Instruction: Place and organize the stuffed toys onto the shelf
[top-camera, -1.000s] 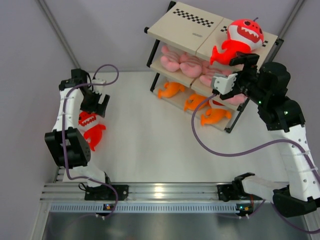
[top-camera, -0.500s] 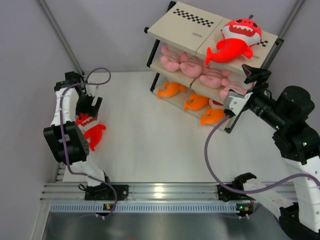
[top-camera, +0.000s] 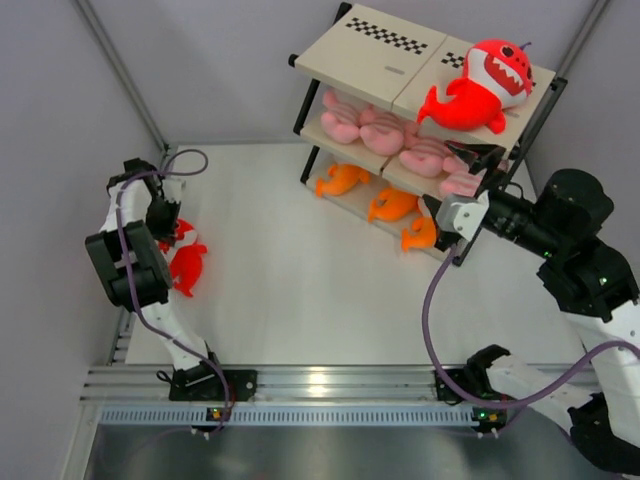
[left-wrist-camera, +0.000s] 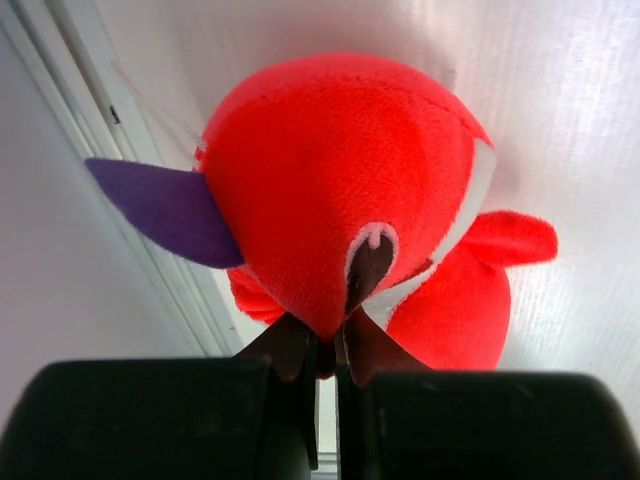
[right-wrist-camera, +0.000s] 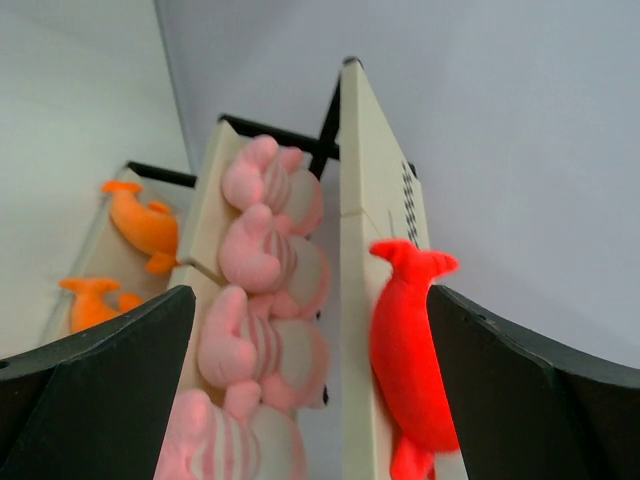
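Note:
A red shark toy (top-camera: 186, 264) lies on the white table at the far left, and my left gripper (top-camera: 163, 222) is shut on the fabric of its head. The left wrist view shows this red shark (left-wrist-camera: 340, 190) filling the frame, with a pinch of plush caught in the left gripper (left-wrist-camera: 325, 350). The shelf (top-camera: 380, 55) stands at the back right. A second red shark (top-camera: 480, 85) rests on its top board, pink striped plushies (top-camera: 390, 130) fill the middle tier and orange sharks (top-camera: 392, 205) lie on the lowest. My right gripper (top-camera: 470, 178) stands open and empty just in front of the shelf's right end.
The grey left wall and a metal rail (left-wrist-camera: 120, 230) run close beside the held shark. An aluminium rail (top-camera: 300, 385) carrying both arm bases crosses the near edge. In the right wrist view the shelf board (right-wrist-camera: 355, 250) sits between the pink plushies (right-wrist-camera: 265, 260) and the red shark (right-wrist-camera: 405, 350).
My left gripper came down onto the red shark on the table and shut on it. My right gripper drew back from the top board, leaving the other red shark there.

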